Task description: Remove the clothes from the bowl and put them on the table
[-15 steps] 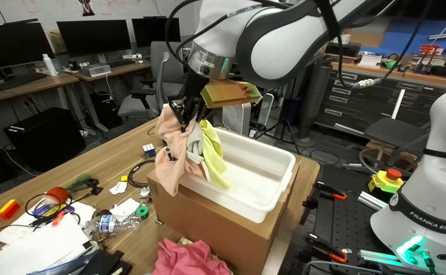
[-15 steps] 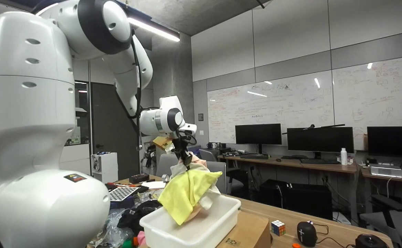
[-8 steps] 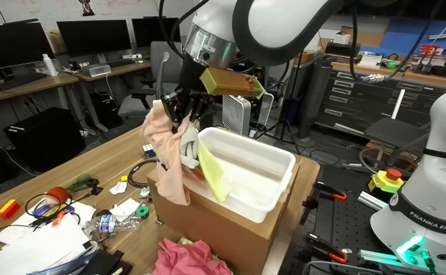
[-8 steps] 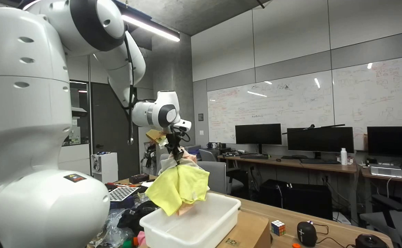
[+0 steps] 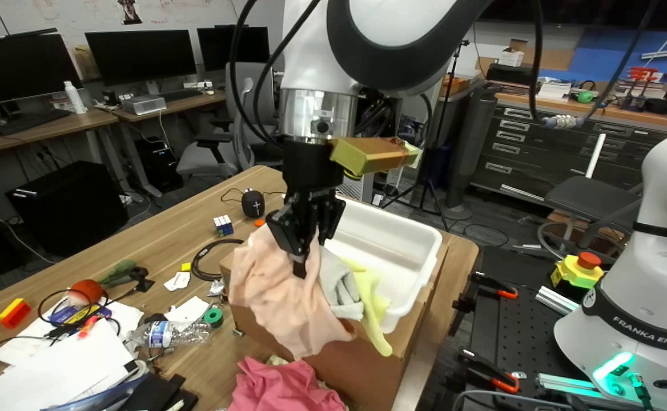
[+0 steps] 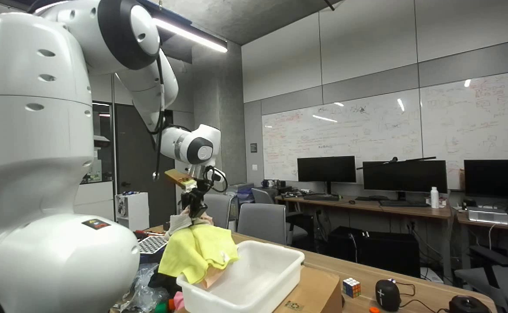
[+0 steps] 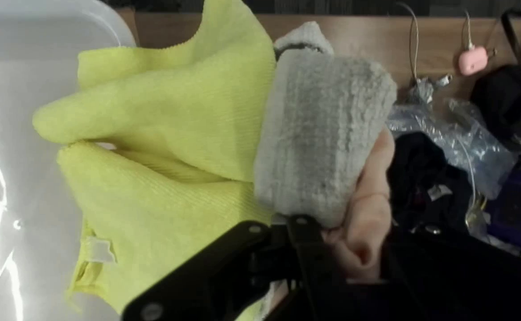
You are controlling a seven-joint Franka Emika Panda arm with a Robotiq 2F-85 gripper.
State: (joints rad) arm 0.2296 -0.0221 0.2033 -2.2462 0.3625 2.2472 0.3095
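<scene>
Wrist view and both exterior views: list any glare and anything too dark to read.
Wrist view: glare streaks inside the white tub, and the black fingers show little detail; in an exterior view, white reflections on the whiteboard and a blown-out ceiling light; in an exterior view, a bright green light on the robot's base.

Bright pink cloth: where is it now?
In an exterior view, the bright pink cloth is at the picture's bottom edge, just left of centre, beside the cardboard box that carries the white tub.

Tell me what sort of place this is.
Likely a robotics lab: it has a robot arm, several monitors and a whiteboard with scribbles on it.
</scene>
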